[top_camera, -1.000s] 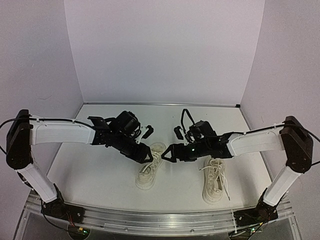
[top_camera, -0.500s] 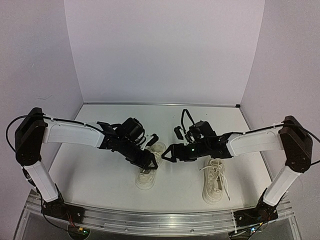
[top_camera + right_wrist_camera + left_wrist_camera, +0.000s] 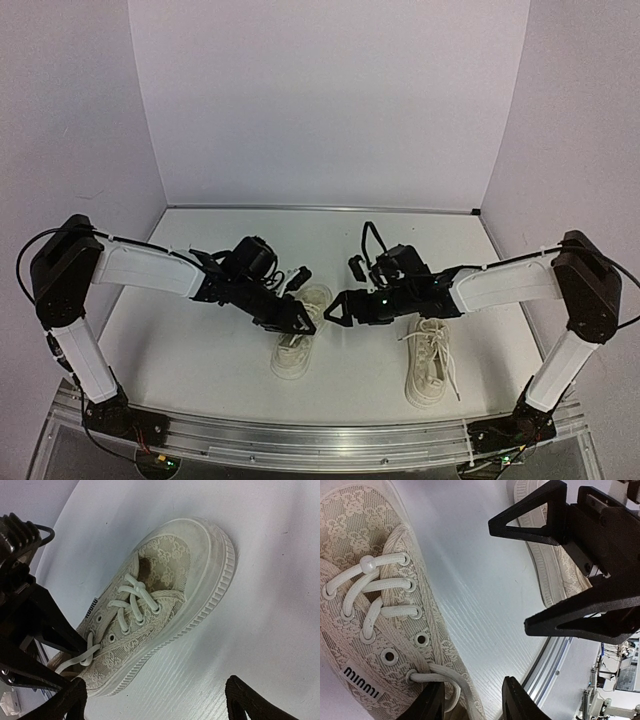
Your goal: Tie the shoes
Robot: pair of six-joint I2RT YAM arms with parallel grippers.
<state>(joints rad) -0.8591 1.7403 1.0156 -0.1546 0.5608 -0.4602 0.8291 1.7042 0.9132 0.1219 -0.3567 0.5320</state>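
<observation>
Two cream shoes lie on the white table, the left shoe and the right shoe. My left gripper hangs low over the left shoe's lace end. In the left wrist view its jaws stand part open, and a loose white lace from the top eyelet runs between them, next to the left finger. The left shoe fills that view's left side. My right gripper is wide open beside this shoe, with nothing between its fingers.
The right shoe's sole shows behind my right gripper in the left wrist view. The two grippers face each other closely over the left shoe. The metal rail marks the table's near edge, and purple walls enclose it.
My left arm has moved right and down over the left shoe's laces, and its jaws have narrowed around the loose lace. The right arm has barely moved.
</observation>
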